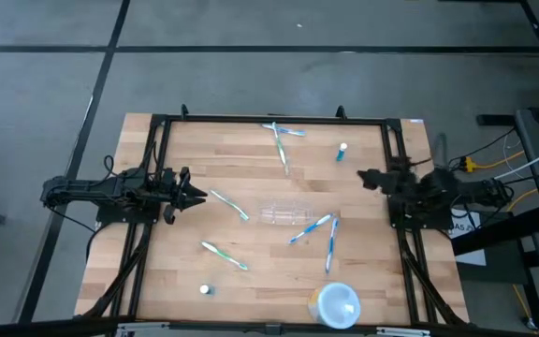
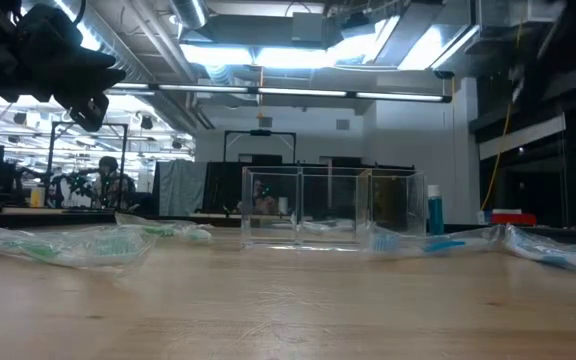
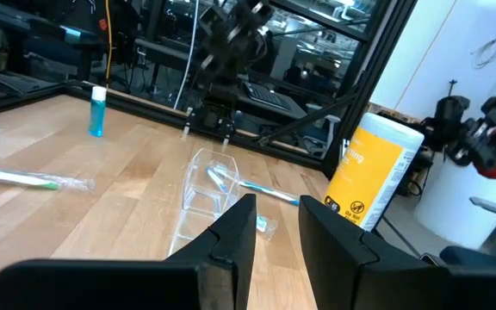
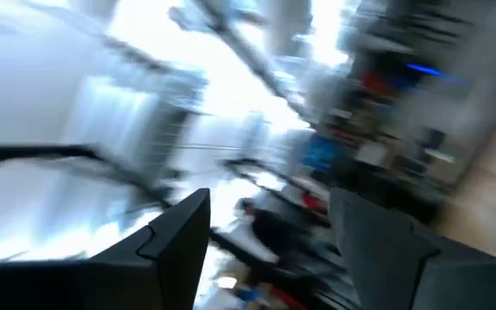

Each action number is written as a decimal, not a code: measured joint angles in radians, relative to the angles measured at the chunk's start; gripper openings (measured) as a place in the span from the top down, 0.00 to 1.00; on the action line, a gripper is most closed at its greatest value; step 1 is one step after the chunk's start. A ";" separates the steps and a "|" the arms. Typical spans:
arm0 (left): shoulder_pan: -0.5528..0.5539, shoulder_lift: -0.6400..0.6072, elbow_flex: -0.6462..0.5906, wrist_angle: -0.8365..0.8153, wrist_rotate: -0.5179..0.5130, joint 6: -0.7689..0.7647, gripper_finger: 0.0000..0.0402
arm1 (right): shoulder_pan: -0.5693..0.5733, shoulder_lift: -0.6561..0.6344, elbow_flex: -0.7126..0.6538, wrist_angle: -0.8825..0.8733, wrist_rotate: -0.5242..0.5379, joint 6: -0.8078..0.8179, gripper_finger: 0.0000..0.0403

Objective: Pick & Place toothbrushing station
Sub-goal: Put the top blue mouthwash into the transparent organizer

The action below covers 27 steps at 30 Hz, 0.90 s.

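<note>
The toothbrushing station is a small clear plastic holder point(image 1: 288, 215) standing on its base near the middle of the wooden table. It also shows in the low view point(image 2: 333, 205) and the left wrist view point(image 3: 209, 181). My left gripper point(image 1: 197, 197) hovers over the table's left side, pointing at the holder, its fingers a little apart and empty point(image 3: 278, 228). My right gripper point(image 1: 363, 176) hovers over the right side, open and empty point(image 4: 269, 250), and its wrist view shows only the room.
Several wrapped toothbrushes lie around the holder point(image 1: 229, 204) point(image 1: 223, 253) point(image 1: 310, 228) point(image 1: 330, 245) point(image 1: 281, 140). A small blue tube point(image 1: 342, 152) stands at the far right. A round white lid point(image 1: 337, 304) sits at the near edge. A yellow wipes canister point(image 3: 364, 172) stands on the table under it.
</note>
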State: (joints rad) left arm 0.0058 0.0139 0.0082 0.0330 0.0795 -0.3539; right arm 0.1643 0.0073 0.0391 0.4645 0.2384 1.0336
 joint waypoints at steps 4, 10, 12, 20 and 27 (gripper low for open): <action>0.000 0.000 0.000 0.000 0.000 0.000 0.79 | 0.058 0.033 0.000 0.208 -0.002 -0.147 0.41; 0.001 0.004 0.000 0.107 -0.116 -0.057 0.79 | 0.155 0.181 0.011 0.453 0.069 -0.298 0.41; 0.001 0.003 0.000 0.238 -0.202 -0.205 0.79 | 0.176 0.255 0.052 0.484 0.082 -0.345 0.41; 0.003 0.004 0.000 0.539 -0.545 -0.246 0.79 | 0.183 0.575 0.360 0.492 0.094 -0.587 0.41; 0.003 0.027 0.021 0.704 -0.397 -0.184 0.79 | 0.173 0.695 0.662 0.353 0.140 -0.873 0.41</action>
State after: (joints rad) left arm 0.0086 0.0413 0.0291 0.7373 -0.3179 -0.5377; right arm 0.3374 0.7025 0.7007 0.8176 0.3779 0.1602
